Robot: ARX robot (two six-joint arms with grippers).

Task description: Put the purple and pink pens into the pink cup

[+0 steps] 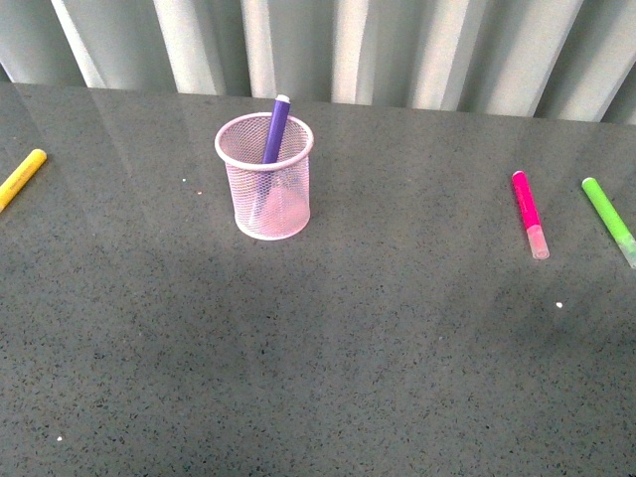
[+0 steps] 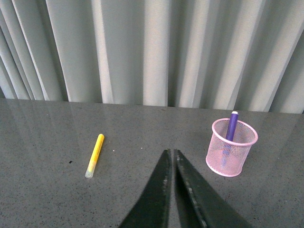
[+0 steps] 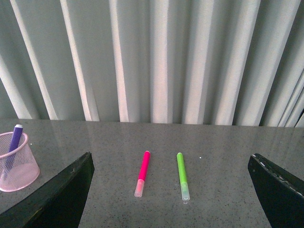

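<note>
The pink mesh cup [image 1: 264, 177] stands upright at the middle left of the table, with the purple pen [image 1: 276, 127] leaning inside it. The pink pen [image 1: 529, 213] lies flat at the right, pale cap toward me. No arm shows in the front view. My left gripper [image 2: 171, 154] is shut and empty, above the table, with the cup [image 2: 231, 147] and purple pen [image 2: 232, 126] ahead to one side. My right gripper [image 3: 171, 190] is open wide and empty, with the pink pen [image 3: 142, 172] lying ahead between its fingers and the cup [image 3: 17, 162] off to one side.
A bright green marker [image 1: 609, 220] lies just right of the pink pen, and shows in the right wrist view [image 3: 182, 181]. A yellow marker [image 1: 21, 178] lies at the far left edge, also in the left wrist view [image 2: 95, 154]. Grey curtains [image 1: 328, 45] hang behind the dark table.
</note>
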